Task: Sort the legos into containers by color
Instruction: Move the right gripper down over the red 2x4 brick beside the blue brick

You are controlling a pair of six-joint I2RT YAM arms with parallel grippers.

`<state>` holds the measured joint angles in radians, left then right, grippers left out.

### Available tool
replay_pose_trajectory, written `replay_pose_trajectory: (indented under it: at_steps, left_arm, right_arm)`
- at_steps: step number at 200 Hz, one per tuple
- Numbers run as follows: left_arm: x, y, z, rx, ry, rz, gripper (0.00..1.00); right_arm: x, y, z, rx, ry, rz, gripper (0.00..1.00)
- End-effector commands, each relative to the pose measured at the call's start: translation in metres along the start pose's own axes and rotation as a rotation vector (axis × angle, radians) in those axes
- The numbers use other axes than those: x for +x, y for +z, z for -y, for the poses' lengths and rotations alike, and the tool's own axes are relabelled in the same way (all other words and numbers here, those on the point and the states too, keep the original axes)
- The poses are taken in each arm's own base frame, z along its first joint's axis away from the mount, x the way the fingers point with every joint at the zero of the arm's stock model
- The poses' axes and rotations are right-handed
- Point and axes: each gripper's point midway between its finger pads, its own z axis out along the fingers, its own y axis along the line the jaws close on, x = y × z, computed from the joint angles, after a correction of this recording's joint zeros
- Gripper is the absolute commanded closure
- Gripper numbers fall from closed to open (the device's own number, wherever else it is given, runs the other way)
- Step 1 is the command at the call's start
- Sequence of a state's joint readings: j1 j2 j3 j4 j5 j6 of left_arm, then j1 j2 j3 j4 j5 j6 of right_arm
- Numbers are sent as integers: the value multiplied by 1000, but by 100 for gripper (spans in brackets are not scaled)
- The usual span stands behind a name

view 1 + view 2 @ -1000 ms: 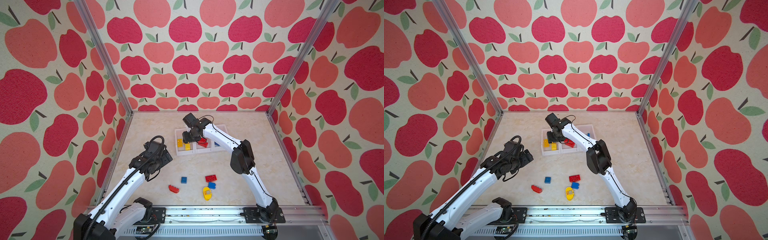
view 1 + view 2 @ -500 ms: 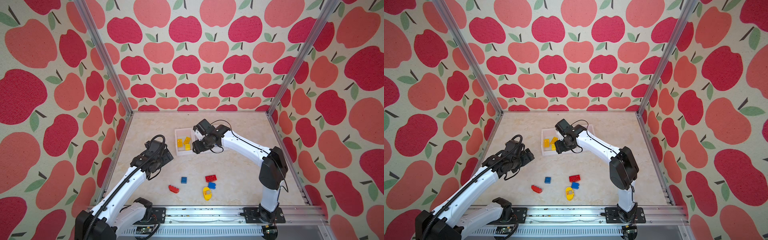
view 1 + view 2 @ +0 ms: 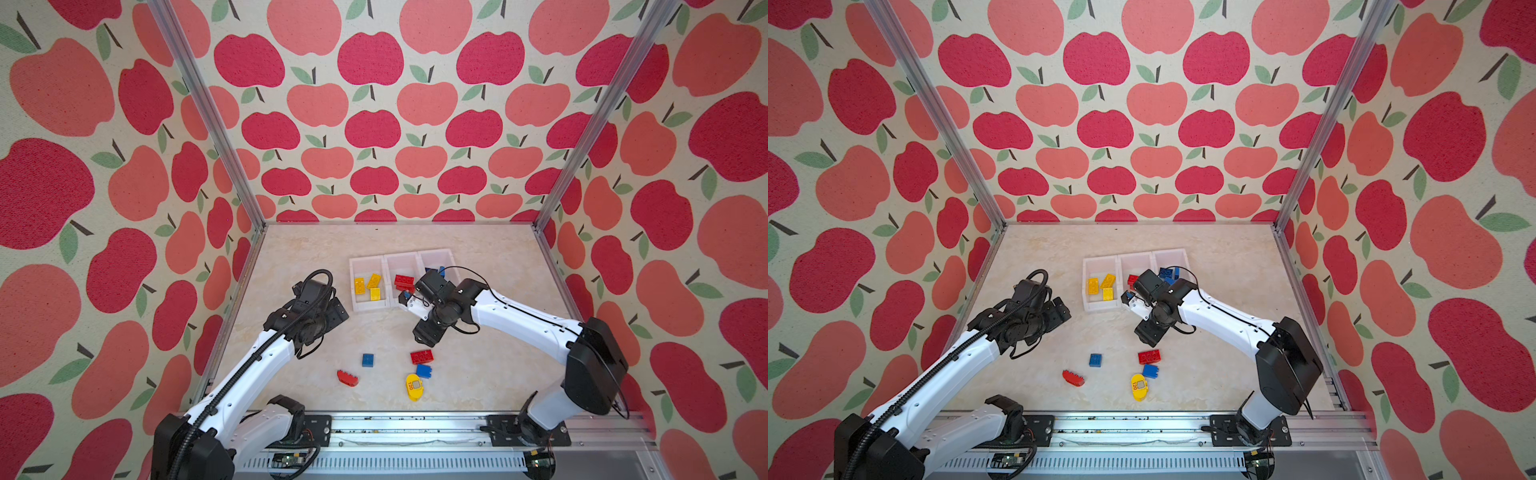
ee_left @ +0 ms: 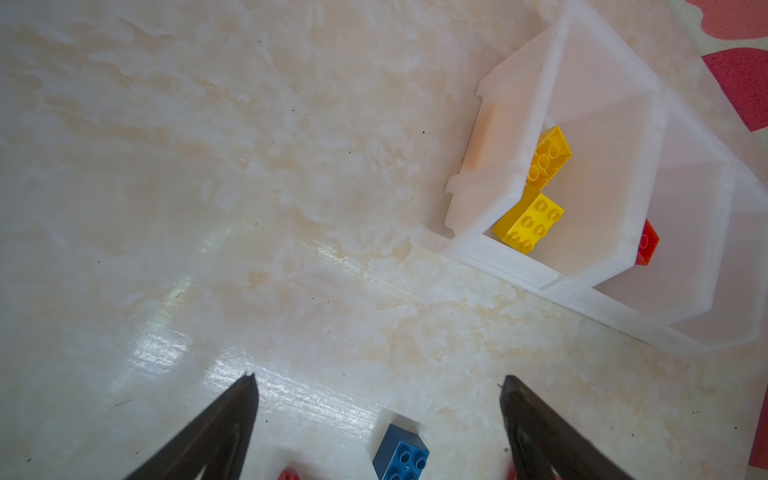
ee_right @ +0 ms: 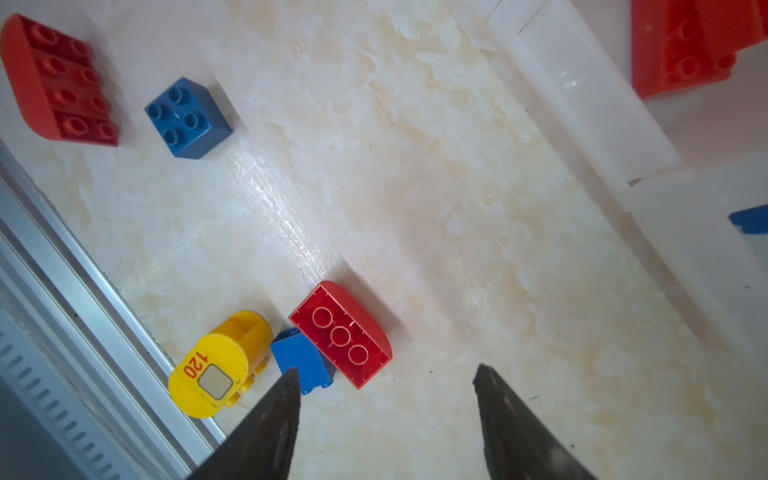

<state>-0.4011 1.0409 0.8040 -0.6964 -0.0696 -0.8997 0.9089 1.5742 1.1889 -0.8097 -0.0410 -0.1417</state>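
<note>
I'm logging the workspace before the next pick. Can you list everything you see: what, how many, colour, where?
containers: three, white, joined in a row mid-table.
yellow bricks: three, yellow, left end bin.
red bricks: count unclear, red, middle bin.
blue bricks: count hidden by the arm, blue, right end bin.
loose blue bricks: two, blue, front of table.
loose red bricks: two, red, front of table; one has rounded ends.
yellow "120" piece: one, yellow, front of table beside a blue brick.
table: one, cream marbled.
walls: three, apple print.
rail: one, aluminium, front edge.
left gripper: black fingers apart, empty, left of the bins.
right gripper: black fingers apart, empty, between bins and loose bricks.
</note>
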Motion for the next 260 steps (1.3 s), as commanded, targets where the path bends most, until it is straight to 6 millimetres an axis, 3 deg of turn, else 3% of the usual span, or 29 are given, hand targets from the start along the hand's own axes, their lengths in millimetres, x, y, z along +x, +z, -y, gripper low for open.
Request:
replay_pose_trajectory:
  at_steps: [1,96,260]
  left_arm:
    - [-2,-2,5,20,17,7,7]
    - [0,-5,-2,11,14,11,6]
    - [-2,-4,-5,7,1,14,6]
  right_arm:
    - [20,4,-5,17,-168,-54,27]
    - [28,26,-23,34,-422,-49,25]
    - [27,51,-26,58,-479,-100,29]
